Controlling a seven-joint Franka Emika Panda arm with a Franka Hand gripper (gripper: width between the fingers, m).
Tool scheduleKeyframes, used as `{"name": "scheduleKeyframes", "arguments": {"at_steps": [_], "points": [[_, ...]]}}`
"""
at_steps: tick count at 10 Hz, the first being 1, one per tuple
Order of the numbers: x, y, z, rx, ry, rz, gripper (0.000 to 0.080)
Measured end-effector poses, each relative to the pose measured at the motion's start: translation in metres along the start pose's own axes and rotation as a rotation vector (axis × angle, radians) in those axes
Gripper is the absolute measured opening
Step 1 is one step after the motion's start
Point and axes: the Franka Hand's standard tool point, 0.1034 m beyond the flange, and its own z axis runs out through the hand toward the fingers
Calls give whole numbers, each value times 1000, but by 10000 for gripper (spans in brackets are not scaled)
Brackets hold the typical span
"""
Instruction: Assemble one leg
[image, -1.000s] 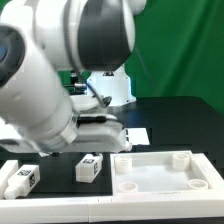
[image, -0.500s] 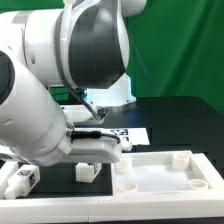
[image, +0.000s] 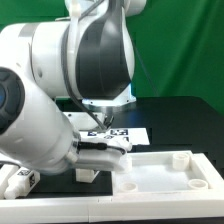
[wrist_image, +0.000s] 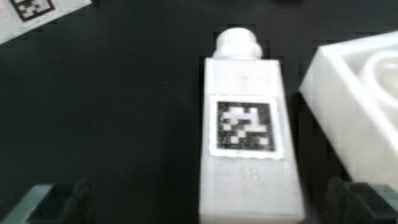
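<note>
The fingers (wrist_image: 54, 205) stand spread, gripping nothing, one on either side of the leg (wrist_image: 240, 130). The leg lies flat on the black desk (wrist_image: 107, 110), tag up, just beside the tray (wrist_image: 365, 90). Beyond lies the marker board (image: 128, 133).

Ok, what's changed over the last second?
The arm moved down a little, bringing the open tool lower over the leg beside the tray. Nothing has been gripped or released. That leg, the other leg on the exterior view's left, the tray and the marker board stayed put.
</note>
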Motion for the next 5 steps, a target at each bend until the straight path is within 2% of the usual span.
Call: {"name": "scheduleKeyframes", "arguments": {"at_steps": [2,5], "points": [[6,-3,7,-5,14,0,648],[5,-3,9,-6,12,-7,648]]}}
